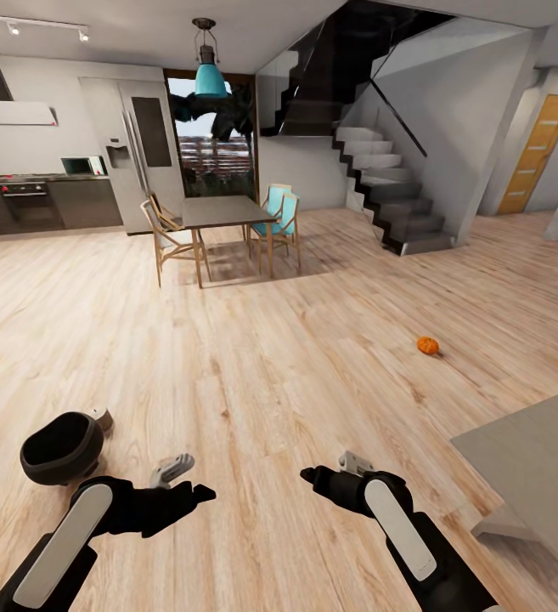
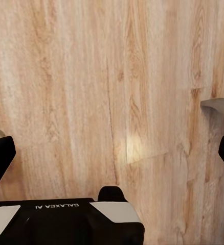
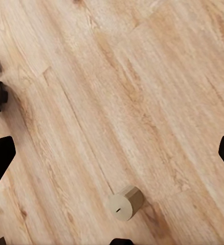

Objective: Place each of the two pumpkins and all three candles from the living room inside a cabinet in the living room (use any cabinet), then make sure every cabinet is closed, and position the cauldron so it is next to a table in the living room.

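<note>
pale wooden floor (image 1: 253, 374) runs across the whole room, and the black cauldron (image 1: 61, 448) sits on it, upright so its wide mouth faces up. a candle (image 1: 100, 417) rests right behind the cauldron, touching or nearly touching it. the left gripper (image 1: 195, 491) hangs just beside the cauldron, on the side away from the room's left wall, its fingers (image 2: 0, 158) spread wide apart over bare boards with nothing between them. the right gripper (image 1: 310, 476) hovers further from the cauldron, also spread open and empty; in its wrist view a candle (image 3: 125, 202) stands upright on the floor below it. one orange pumpkin (image 1: 428, 344) sits on the floor well apart from the cauldron, far beyond the right gripper. a grey table top (image 1: 533, 459) juts in beside the right arm. far past the cauldron stand a dining table (image 1: 224, 212) with chairs (image 1: 280, 214), a kitchen and a dark staircase (image 1: 380, 178).
</note>
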